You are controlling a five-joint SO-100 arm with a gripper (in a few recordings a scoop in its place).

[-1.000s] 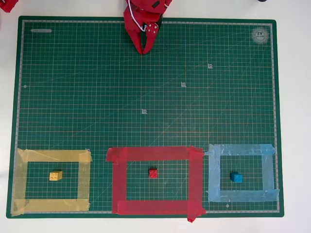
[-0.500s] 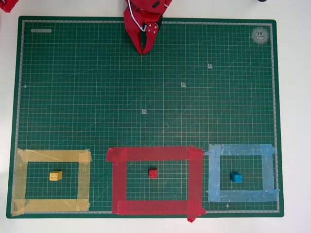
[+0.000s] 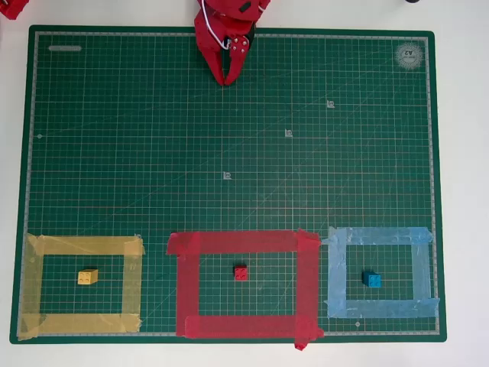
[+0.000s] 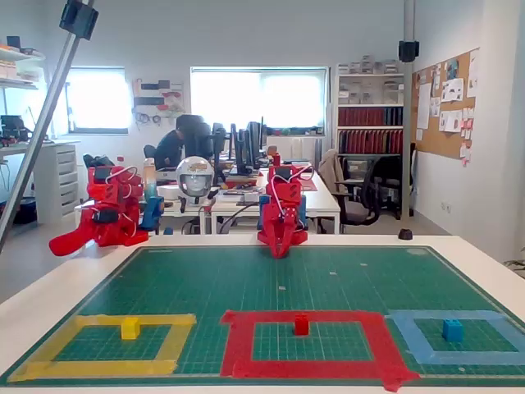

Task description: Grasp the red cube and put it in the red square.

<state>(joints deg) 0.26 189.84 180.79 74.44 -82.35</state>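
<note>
The small red plastic studded cube (image 3: 241, 273) sat on the green cutting mat (image 3: 229, 138) near the middle of the large frame of wide red tape strips (image 3: 243, 242), clear of the tape on every side in the overhead view; the fixed view showed it likewise inside the red outline (image 4: 238, 338). By the look of things the placement asked for was already met. The red two-finger gripper (image 3: 226, 78) hung at the far edge of the mat, well apart from the cube, its fingers drawn together to a point with nothing between them. In the fixed view it (image 4: 279, 249) pointed down at the mat's back edge.

A small yellow studded cube (image 3: 88, 277) lay inside the yellow tape frame (image 3: 84, 245), and a small blue cube (image 3: 372, 279) inside the light-blue tape frame (image 3: 378, 235), each well apart from the red one.

The risk from here, as I judged it, lay in any further reach. A pinch taken off-centre could nudge so light a cube (it looked easily pushed) toward or over the tape, undoing a finished placement. A sweep too far to either side could also disturb the neighbouring cubes. The tape's ragged corner (image 3: 302, 339) might catch a dragged fingertip.
</note>
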